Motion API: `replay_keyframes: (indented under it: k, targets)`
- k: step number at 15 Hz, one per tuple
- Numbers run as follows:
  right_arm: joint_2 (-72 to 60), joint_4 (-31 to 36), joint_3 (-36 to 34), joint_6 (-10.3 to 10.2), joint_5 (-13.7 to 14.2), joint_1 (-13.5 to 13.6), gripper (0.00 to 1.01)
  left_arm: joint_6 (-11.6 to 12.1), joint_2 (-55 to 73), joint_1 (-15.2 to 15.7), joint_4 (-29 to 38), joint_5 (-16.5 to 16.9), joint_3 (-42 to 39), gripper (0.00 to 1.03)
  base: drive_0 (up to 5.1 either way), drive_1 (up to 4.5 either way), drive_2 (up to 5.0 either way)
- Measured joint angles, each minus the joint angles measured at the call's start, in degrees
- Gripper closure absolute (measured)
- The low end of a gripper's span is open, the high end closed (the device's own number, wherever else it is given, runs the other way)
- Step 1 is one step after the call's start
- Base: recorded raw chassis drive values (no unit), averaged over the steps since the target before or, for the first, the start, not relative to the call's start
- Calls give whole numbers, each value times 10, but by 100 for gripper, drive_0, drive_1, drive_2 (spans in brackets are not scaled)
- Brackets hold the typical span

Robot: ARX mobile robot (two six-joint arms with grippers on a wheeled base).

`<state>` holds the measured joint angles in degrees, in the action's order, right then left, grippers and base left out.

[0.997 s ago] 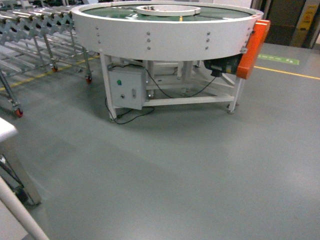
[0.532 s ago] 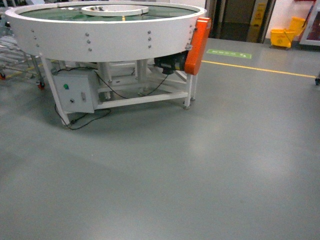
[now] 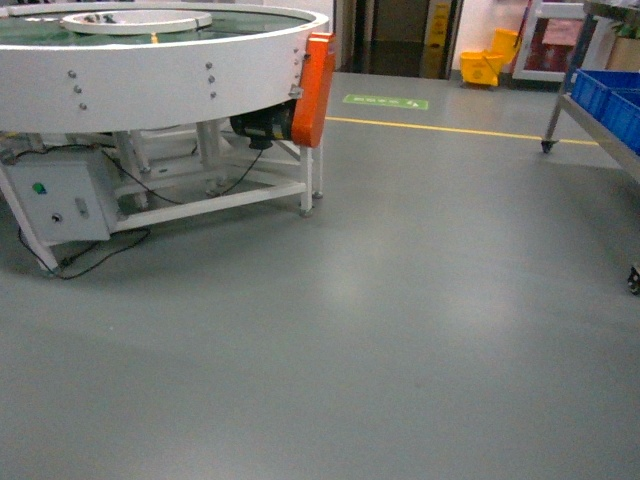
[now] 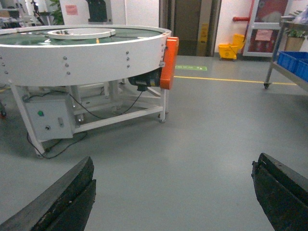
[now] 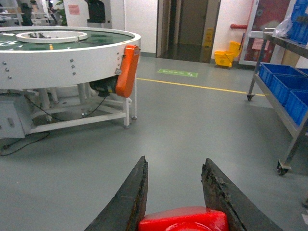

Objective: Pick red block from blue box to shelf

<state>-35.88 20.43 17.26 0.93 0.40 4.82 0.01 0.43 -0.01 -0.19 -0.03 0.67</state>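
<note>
The red block [image 5: 185, 219], glossy with a round stud, sits between the dark fingers of my right gripper [image 5: 175, 160], which is shut on it above the grey floor. In the left wrist view my left gripper [image 4: 174, 159] is wide open with only floor between its fingers. The shelf [image 3: 590, 122], a steel rack on castors, stands at the right edge of the head view and also shows as the shelf [image 5: 275, 95] to the right of the right gripper. The blue box is out of view. Neither gripper shows in the head view.
Blue crates [image 5: 285, 83] rest on the rack. A big round white conveyor table [image 3: 150, 75] with an orange guard [image 3: 314, 88] and a control box [image 3: 58, 198] stands at the left. A yellow mop bucket [image 3: 484, 64] and a yellow floor line [image 3: 440, 128] lie farther back.
The head view has swung to the right: the round table slid toward the left edge, and the steel rack with blue crates came in at the right.
</note>
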Motion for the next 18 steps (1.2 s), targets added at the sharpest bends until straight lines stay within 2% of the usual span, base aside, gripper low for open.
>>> replay_keyframes:
  k: [4, 18]
  targets:
    - [0, 0, 0, 0, 0, 0, 74, 0, 0, 0, 0, 0, 0, 5, -163, -163, -163]
    - [2, 0, 0, 0, -2, 0, 74, 0, 0, 0, 0, 0, 0, 5, -164, 261, -588]
